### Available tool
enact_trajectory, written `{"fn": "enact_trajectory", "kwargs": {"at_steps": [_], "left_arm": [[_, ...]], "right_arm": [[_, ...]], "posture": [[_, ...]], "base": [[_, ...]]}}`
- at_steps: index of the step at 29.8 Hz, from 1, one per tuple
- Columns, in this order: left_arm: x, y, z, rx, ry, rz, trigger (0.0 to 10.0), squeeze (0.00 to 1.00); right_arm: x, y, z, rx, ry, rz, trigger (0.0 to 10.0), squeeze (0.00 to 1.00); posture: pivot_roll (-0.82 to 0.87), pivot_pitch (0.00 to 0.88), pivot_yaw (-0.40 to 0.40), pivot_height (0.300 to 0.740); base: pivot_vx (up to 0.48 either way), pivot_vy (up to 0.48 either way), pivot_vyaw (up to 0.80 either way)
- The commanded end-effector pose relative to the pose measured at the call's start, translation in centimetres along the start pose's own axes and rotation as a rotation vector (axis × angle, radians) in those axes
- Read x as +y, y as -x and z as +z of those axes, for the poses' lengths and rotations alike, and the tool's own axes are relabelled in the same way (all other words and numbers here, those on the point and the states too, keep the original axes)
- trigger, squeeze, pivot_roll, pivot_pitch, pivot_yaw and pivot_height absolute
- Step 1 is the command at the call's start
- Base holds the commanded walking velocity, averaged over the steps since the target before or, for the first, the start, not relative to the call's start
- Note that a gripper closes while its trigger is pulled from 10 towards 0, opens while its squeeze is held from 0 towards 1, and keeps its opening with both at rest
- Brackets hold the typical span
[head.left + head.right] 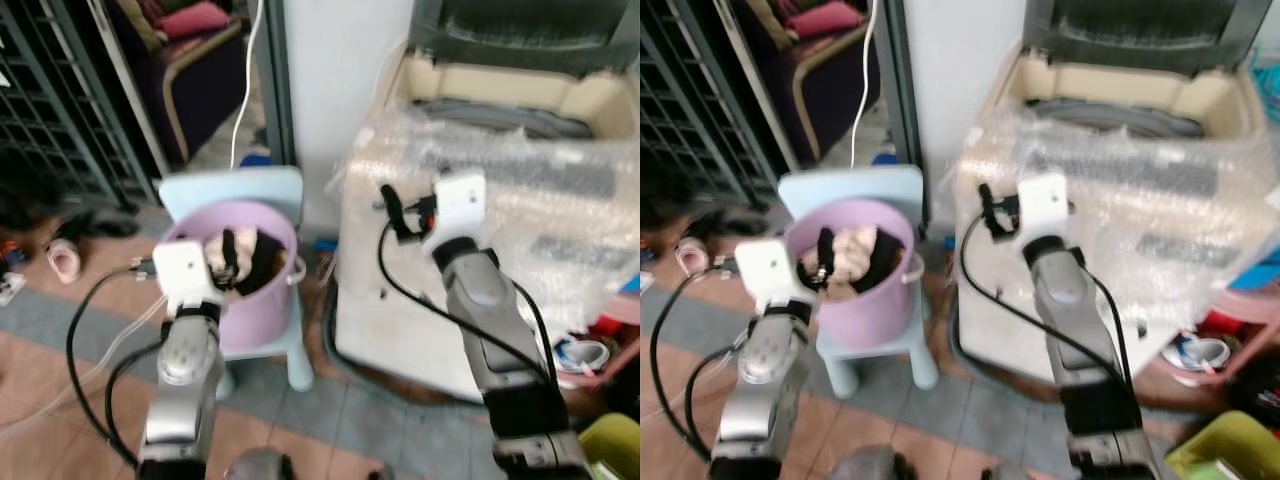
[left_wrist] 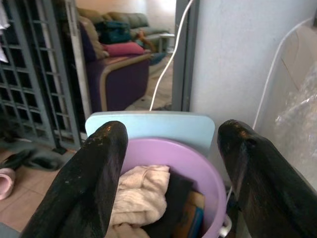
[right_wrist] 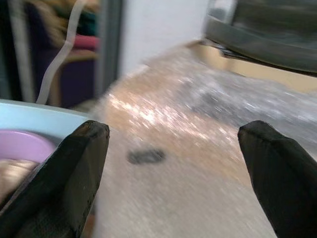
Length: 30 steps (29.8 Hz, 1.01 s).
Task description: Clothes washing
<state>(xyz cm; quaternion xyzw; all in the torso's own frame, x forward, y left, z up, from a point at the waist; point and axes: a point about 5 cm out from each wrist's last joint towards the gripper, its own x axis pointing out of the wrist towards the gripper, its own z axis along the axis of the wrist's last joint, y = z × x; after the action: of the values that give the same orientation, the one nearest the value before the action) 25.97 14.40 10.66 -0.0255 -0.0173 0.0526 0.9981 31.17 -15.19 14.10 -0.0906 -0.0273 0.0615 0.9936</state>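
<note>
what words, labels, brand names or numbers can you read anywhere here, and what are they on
No readable text in any view.
Washing machine: its top and front sit under bubble wrap, and the dark patches there are too blurred to read.
Purple bucket of clothes on the blue stool: no lettering visible.
Left gripper and right gripper: plain black fingers, no marks.

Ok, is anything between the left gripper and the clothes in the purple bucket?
No. In the left wrist view the left gripper is open and points level towards the purple bucket, clothes ahead and lower down.
</note>
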Motion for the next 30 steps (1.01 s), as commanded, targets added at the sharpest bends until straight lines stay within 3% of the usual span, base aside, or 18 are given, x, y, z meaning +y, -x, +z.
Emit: {"fn": "enact_trajectory", "kwargs": {"at_steps": [1, 2, 7, 12, 20, 27, 30], "left_arm": [[1.0, 0.2, 0.3, -0.014, -0.033, 0.035, 10.0, 0.00], [1.3, 0.3, 0.2, -0.013, -0.038, 0.040, 10.0, 0.00], [2.3, 1.1, 0.0, -0.011, -0.065, 0.051, 10.0, 0.00], [2.7, 1.1, 0.0, -0.010, -0.058, 0.065, 10.0, 0.00], [2.5, 1.0, 0.1, -0.004, -0.050, 0.062, 10.0, 0.00], [2.3, 1.1, 0.0, 0.007, -0.040, 0.067, 10.0, 0.00], [2.3, 1.1, 0.0, 0.011, -0.039, 0.069, 10.0, 0.00]], "right_arm": [[0.9, -0.2, 0.3, -0.017, -0.053, 0.028, 10.0, 0.00], [1.2, 0.0, 0.1, -0.005, -0.124, 0.056, 10.0, 0.00], [1.3, 0.9, -1.1, 0.045, -0.066, 0.040, 10.0, 0.00], [1.7, 1.9, -2.2, 0.088, -0.118, 0.115, 10.0, 0.00], [0.8, 1.4, -2.3, 0.090, -0.119, 0.072, 10.0, 0.00], [0.4, 1.0, -2.7, 0.129, -0.107, 0.045, 10.0, 0.00], [0.5, 0.8, -2.9, 0.145, -0.050, 0.031, 10.0, 0.00]], "posture": [[0.02, 0.000, 0.024, 0.740], [0.02, 0.000, 0.024, 0.740], [0.02, 0.000, 0.024, 0.740], [0.02, 0.000, 0.026, 0.740], [0.02, 0.000, 0.028, 0.740], [0.03, 0.000, 0.023, 0.740], [0.03, 0.000, 0.021, 0.740]], "base": [[0.000, 0.000, 0.00], [0.000, 0.000, 0.00], [0.000, 0.000, 0.00], [0.175, 0.000, 0.00], [0.438, 0.000, 0.76], [0.399, 0.266, 0.00], [0.368, 0.307, 0.00]]}}
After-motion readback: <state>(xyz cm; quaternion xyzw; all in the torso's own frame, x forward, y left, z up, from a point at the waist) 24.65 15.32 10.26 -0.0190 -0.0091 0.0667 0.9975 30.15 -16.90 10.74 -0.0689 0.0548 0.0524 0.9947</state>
